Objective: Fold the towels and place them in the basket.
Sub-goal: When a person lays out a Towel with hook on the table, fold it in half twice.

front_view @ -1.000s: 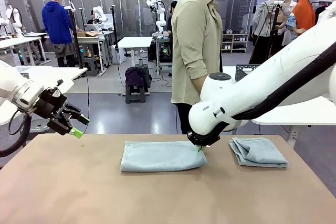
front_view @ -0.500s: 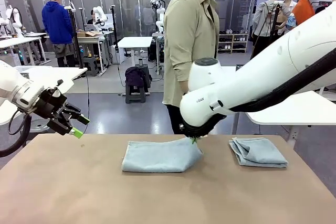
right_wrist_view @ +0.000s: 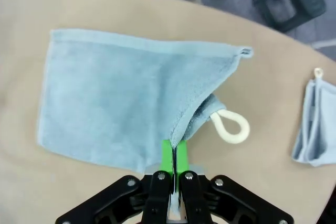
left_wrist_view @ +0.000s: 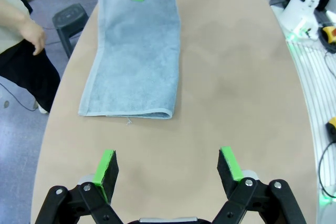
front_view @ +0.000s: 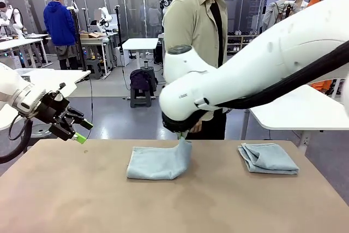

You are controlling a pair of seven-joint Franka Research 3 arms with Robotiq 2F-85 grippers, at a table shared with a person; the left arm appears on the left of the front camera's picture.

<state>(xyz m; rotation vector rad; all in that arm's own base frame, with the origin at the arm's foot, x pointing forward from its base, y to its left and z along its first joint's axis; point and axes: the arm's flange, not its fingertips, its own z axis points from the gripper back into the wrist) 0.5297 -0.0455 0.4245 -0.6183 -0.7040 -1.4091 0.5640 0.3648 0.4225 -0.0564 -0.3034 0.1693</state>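
Note:
A pale grey-blue towel (front_view: 155, 163) lies in the middle of the table. My right gripper (front_view: 184, 137) is shut on its right end and holds that end up off the table, over the rest of the cloth. In the right wrist view the green pads (right_wrist_view: 174, 153) pinch the towel (right_wrist_view: 115, 98) at its edge, beside a small white loop (right_wrist_view: 230, 127). A second towel (front_view: 268, 157), folded, lies at the right. My left gripper (front_view: 78, 131) hangs open above the table's far left corner; its wrist view has the open fingers (left_wrist_view: 107, 167) short of the towel (left_wrist_view: 134, 59). The basket is out of view.
A person (front_view: 197, 31) in a beige shirt stands at the far edge, right behind the held towel. The right arm's white body (front_view: 245, 75) spans the right half of the front view. Bare tabletop (front_view: 163, 205) lies along the near side.
My right gripper has carried the towel's right end up and toward the left, so the towel now looks shorter. The person stepped left. The left arm has stayed still.

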